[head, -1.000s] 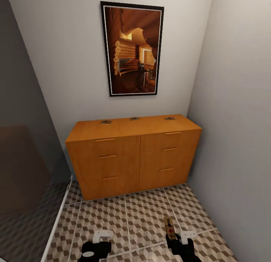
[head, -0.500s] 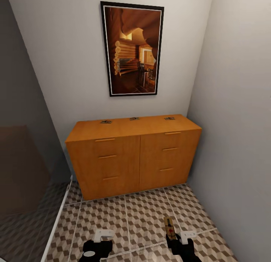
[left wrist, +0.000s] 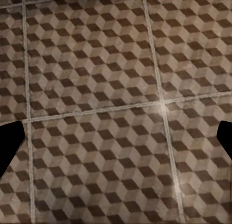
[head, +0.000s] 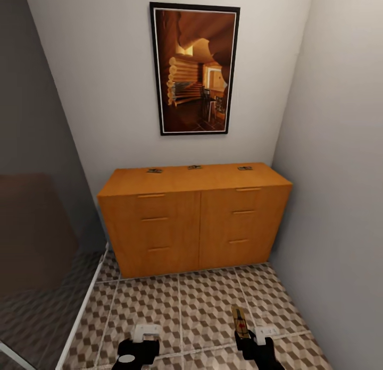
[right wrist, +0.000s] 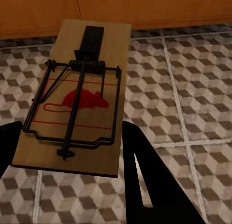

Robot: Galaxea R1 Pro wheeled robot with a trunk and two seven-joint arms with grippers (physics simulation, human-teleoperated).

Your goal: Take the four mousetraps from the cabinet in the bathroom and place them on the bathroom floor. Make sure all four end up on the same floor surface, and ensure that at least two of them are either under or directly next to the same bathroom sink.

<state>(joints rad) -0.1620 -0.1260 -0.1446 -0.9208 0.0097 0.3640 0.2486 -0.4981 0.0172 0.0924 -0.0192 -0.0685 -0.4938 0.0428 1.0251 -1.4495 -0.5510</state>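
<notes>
The orange-brown cabinet (head: 194, 221) stands against the far wall. Three mousetraps lie along the back of its top: left (head: 155, 170), middle (head: 194, 167) and right (head: 245, 168). My right gripper (head: 246, 336) hangs low over the bathroom floor (head: 181, 306), shut on a fourth mousetrap (head: 240, 321). In the right wrist view this mousetrap (right wrist: 79, 98) is a tan board with black wire and a red mouse print, held between the dark fingers (right wrist: 145, 180). My left gripper (head: 139, 350) is open over bare tiles (left wrist: 116, 89) with nothing between its fingertips (left wrist: 9, 147).
A framed picture (head: 194, 69) hangs above the cabinet. A grey wall (head: 340, 200) closes the right side. At the left are a darker shaded section (head: 37, 285) and a pale floor strip (head: 82, 311).
The whole head view has shifted a little right, so the camera has moved. Both grippers and the held mousetrap keep their places.
</notes>
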